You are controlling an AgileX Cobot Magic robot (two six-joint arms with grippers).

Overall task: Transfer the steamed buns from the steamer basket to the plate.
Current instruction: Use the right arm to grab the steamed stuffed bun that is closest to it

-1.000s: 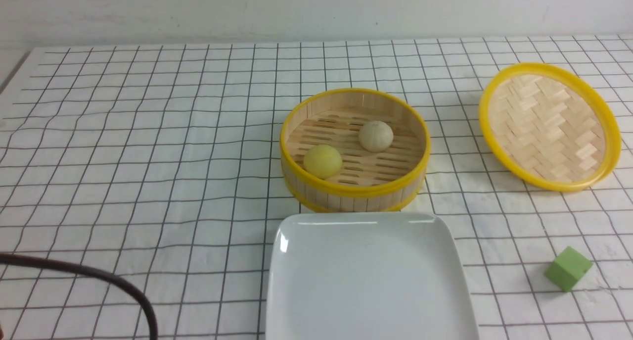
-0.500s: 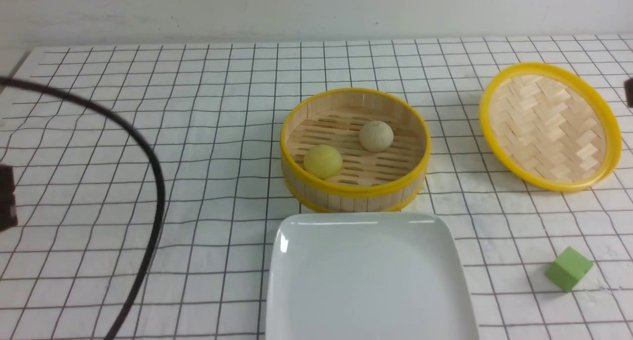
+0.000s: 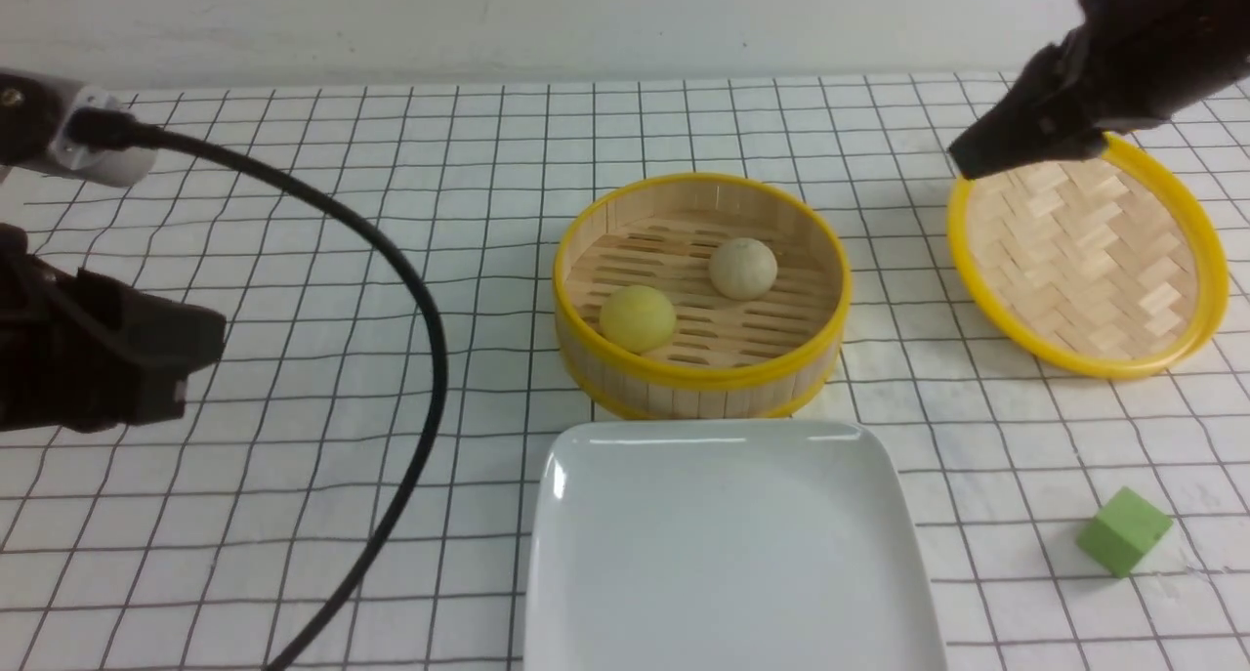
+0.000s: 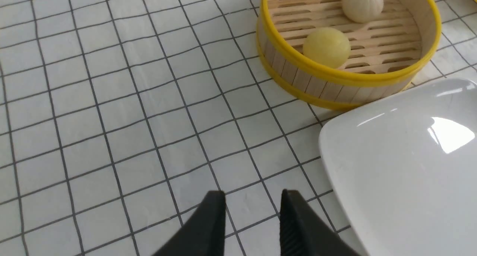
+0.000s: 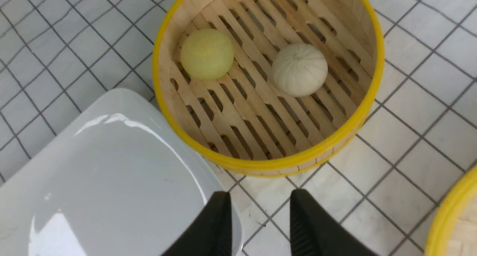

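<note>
A white tablecloth [image 3: 244, 476] ruled with a dark grid, rumpled toward the left, lay under soft even light and ran to a plain off-white wall [image 3: 488, 17] on the far side.

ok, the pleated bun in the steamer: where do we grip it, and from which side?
Come straight down from above: the steamer basket wall rings the pleated bun, so a sideways approach is blocked. Close across its widest part, low on the dome, not the rounded crown, which would likely slip. It sits clear of the yellow bun and the wall, leaving room either side.
</note>
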